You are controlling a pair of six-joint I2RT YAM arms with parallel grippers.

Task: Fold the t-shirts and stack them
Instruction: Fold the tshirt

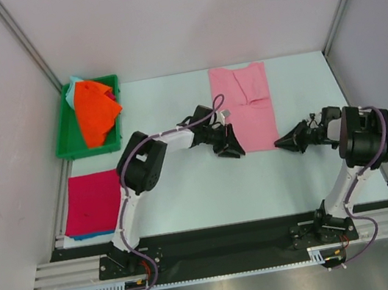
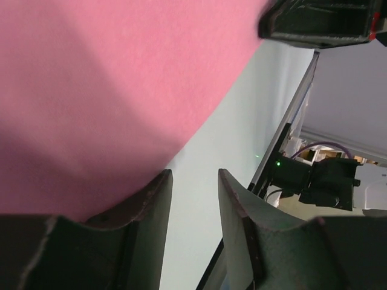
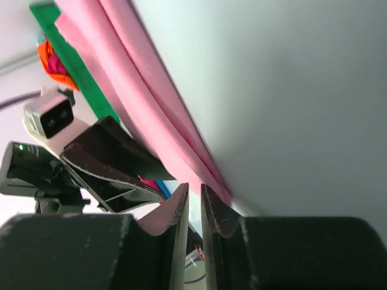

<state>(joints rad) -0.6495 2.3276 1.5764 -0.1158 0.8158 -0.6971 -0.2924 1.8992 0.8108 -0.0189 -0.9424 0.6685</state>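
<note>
Both sets of jaws empty beside the pink shirt [image 1: 243, 107].
It lies at 12 o'clock; left gripper [image 1: 234, 152], half open, at its 7 o'clock corner, right gripper [image 1: 280, 144], barely parted, at 5. Tray [image 1: 66, 140] holding orange shirt [image 1: 94, 113] at 10; magenta shirt [image 1: 92, 201] at 8.

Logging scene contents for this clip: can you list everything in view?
pink t-shirt: one, light pink, far centre, partly folded
orange t-shirt: one, bright orange, in tray
magenta-red t-shirt: one, folded, near left
teal cloth: one edge, beneath magenta-red t-shirt
green tray: one, far left
table: one, pale
left gripper: black, open, at pink t-shirt's near-left corner
right gripper: black, jaws narrowly apart, at its near-right corner
</note>
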